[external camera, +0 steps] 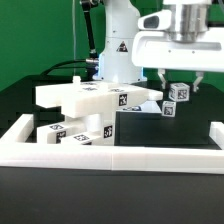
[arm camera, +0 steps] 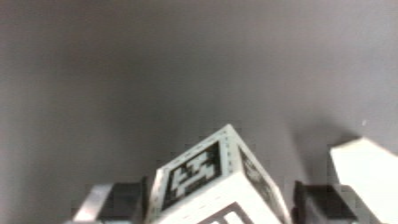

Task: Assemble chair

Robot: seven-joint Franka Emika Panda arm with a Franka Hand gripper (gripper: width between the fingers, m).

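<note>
Chair parts point(external camera: 88, 112), all white blocky plastic with black-and-white square tags, stand joined together as one partly built piece in the centre-left of the exterior view, on a dark table point(external camera: 150, 128). The broad flat seat plate point(external camera: 72, 95) sits on top of the built piece, and smaller tagged blocks point(external camera: 75, 132) show beneath it, lower in the frame. A long, low white border wall point(external camera: 120, 154) runs across the foreground and turns back at both ends. In the upper right of the frame the gripper point(external camera: 177, 88) hangs above the table with its jaws closed on one small tagged cube point(external camera: 172, 100), which is lifted clear of the surface and held well apart from the built piece, at a slight tilt. The white robot arm point(external camera: 118, 48) stands behind, in the upper centre. In the wrist view the same cube point(arm camera: 210, 165) juts out between the two dark fingers point(arm camera: 121, 200), which press against its sides, one tagged face turned to the camera over plain grey blur. Another white piece point(arm camera: 365, 172) shows beside it, too blurred to identify.
</note>
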